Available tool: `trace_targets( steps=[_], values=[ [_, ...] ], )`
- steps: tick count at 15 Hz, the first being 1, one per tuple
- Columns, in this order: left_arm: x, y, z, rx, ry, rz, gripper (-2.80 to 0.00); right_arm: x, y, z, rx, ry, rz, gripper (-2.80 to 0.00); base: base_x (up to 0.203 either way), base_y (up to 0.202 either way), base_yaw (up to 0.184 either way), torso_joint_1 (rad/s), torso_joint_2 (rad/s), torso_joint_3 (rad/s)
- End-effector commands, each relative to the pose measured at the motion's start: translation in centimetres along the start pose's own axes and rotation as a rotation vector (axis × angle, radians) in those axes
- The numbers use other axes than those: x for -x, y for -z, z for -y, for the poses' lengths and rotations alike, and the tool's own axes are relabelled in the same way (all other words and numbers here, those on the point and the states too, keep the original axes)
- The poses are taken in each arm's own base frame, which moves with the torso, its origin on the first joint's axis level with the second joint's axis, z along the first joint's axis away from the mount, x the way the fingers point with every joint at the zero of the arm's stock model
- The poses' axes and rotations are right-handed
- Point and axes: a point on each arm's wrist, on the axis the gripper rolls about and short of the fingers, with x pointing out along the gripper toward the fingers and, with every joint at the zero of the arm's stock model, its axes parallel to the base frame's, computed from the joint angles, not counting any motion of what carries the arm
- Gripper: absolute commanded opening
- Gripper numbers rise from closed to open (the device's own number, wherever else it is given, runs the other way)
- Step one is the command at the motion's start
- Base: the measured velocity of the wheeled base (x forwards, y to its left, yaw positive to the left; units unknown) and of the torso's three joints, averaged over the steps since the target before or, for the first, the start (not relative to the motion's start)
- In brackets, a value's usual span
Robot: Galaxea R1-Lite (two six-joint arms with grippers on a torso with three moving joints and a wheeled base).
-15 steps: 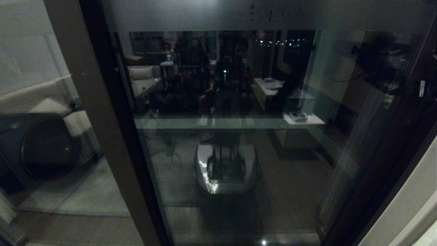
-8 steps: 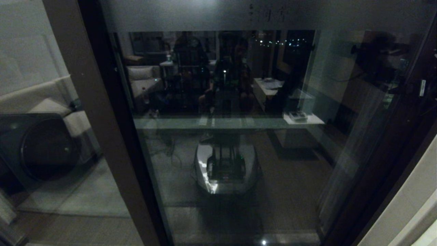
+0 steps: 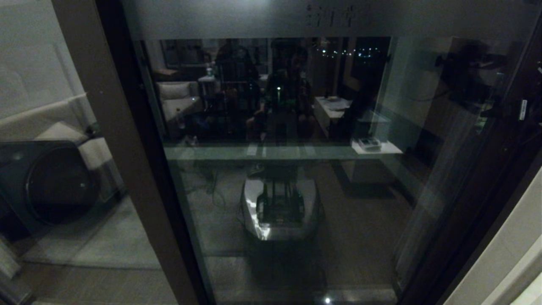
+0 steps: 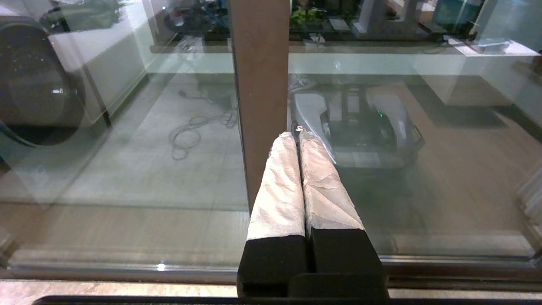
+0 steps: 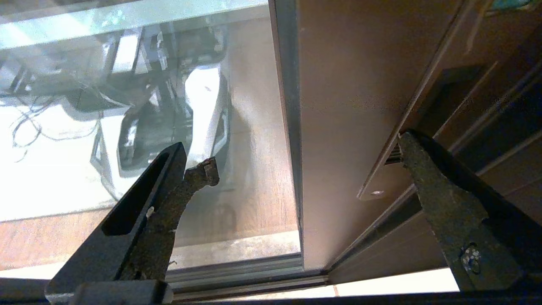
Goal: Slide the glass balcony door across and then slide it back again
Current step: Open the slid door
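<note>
Left claw (image 4: pixel 298 135): 2 white-wrapped fingers (black bases); right claw (image 5: pixel 305 148): dark, gritty pads.

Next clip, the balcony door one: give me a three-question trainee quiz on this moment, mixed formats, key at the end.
1. True or false: the left gripper is open.
2. The right gripper has one fingertip at which part of the glass balcony door? A) frosted top band B) recessed slot handle C) bottom track
3. Fill in: beyond the glass on the robot's left stands a dark ____ with a round door.

Key: 1 false, its fingers are pressed together. 2 B, jaws spread wide. 3 washing machine.
</note>
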Motion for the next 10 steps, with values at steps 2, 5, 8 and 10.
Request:
trace_targets(
  steps=[2, 5, 8, 10],
  values=[
    [0.0, 0.0, 0.0, 0.000, 0.001, 0.000, -2.80, 0.2, 0.0, -0.2, 0.001, -0.006, -0.002, 0.00, 0.000, 0.000, 0.000, 0.000, 0.00, 0.000],
    [0.0, 0.0, 0.0, 0.000, 0.000, 0.000, -2.80, 0.2, 0.0, -0.2, 0.002, -0.006, -0.003, 0.00, 0.000, 0.000, 0.000, 0.000, 0.00, 0.000],
    [0.0, 0.0, 0.0, 0.000, 0.001, 0.000, -2.80, 0.2, 0.0, -0.6, 0.004, -0.014, -0.006, 0.00, 0.000, 0.000, 0.000, 0.000, 0.00, 0.000],
    [0.0, 0.0, 0.0, 0.000, 0.001, 0.000, -2.80, 0.3, 0.2, -1.2, 0.009, -0.029, -0.017, 0.00, 0.000, 0.000, 0.000, 0.000, 0.00, 0.000]
  ],
)
